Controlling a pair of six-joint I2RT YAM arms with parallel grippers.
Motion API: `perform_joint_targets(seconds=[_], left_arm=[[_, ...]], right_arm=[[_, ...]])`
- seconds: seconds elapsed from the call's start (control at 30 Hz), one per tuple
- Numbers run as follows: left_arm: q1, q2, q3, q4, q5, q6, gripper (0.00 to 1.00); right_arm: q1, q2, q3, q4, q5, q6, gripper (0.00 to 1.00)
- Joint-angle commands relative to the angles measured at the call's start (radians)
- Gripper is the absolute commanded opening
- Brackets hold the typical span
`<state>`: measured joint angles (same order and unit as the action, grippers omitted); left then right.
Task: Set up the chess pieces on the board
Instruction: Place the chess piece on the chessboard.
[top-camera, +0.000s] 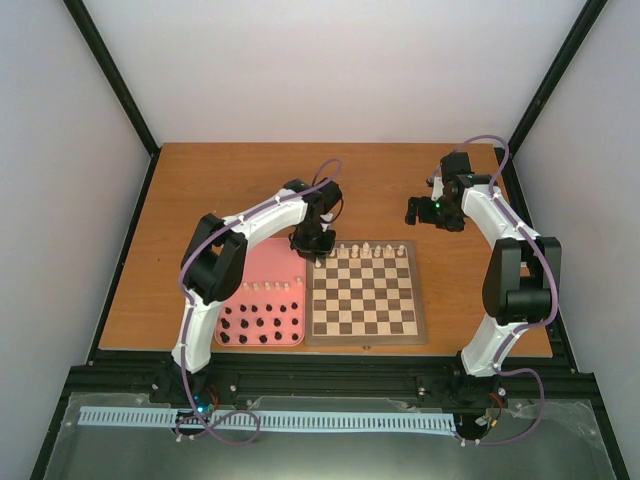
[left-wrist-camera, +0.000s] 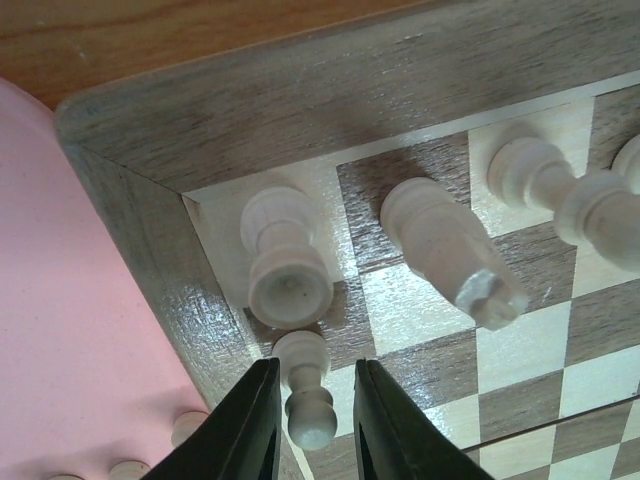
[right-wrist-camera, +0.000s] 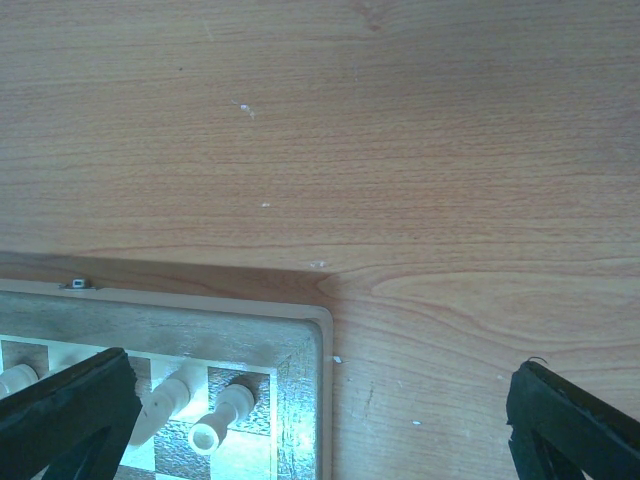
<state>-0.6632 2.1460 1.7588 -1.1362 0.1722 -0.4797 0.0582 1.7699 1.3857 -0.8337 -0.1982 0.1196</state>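
The board (top-camera: 365, 290) lies mid-table, with several cream-white pieces (top-camera: 365, 247) along its far row. My left gripper (top-camera: 313, 245) hangs over the board's far left corner. In the left wrist view its fingers (left-wrist-camera: 255, 425) stand slightly open on either side of a cream pawn (left-wrist-camera: 308, 385), with a thin gap on each side. The pawn stands on the board (left-wrist-camera: 250, 110) just in front of the corner rook (left-wrist-camera: 285, 265). My right gripper (top-camera: 425, 208) is wide open and empty, above the bare table beyond the board's far right corner (right-wrist-camera: 200, 330), where another rook (right-wrist-camera: 222, 420) stands.
A pink tray (top-camera: 262, 262) lies against the board's left side, holding a row of cream pawns (top-camera: 270, 288) and several black pieces (top-camera: 260, 325). The tray (left-wrist-camera: 80, 300) and some of its pawns (left-wrist-camera: 190, 428) sit close to my left fingers. A taller piece (left-wrist-camera: 445, 250) stands beside the left rook.
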Motion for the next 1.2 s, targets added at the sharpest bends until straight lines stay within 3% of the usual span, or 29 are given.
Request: perform_joint_targets(seconds=[0.0, 0.5, 0.87, 1.03, 1.17], left_arm=[[-0.004, 0.011, 0.044, 0.01, 0.001, -0.01, 0.24], [-0.004, -0.036, 0.023, -0.007, -0.015, -0.004, 0.25], [-0.003, -0.13, 0.029, -0.046, -0.061, -0.008, 0.32], [0.03, -0.221, -0.031, -0.068, -0.122, -0.032, 0.48], [0.112, -0.336, -0.176, -0.049, -0.163, -0.09, 0.54]], right_arm=[[-0.008, 0.013, -0.001, 0.009, -0.008, -0.008, 1.0], [-0.008, 0.014, 0.001, 0.011, -0.019, -0.01, 1.0], [-0.008, 0.01, 0.0, 0.009, -0.036, -0.013, 1.0], [-0.008, 0.013, 0.001, 0.01, -0.038, -0.012, 1.0], [-0.007, 0.016, 0.004, 0.01, -0.045, -0.011, 1.0]])
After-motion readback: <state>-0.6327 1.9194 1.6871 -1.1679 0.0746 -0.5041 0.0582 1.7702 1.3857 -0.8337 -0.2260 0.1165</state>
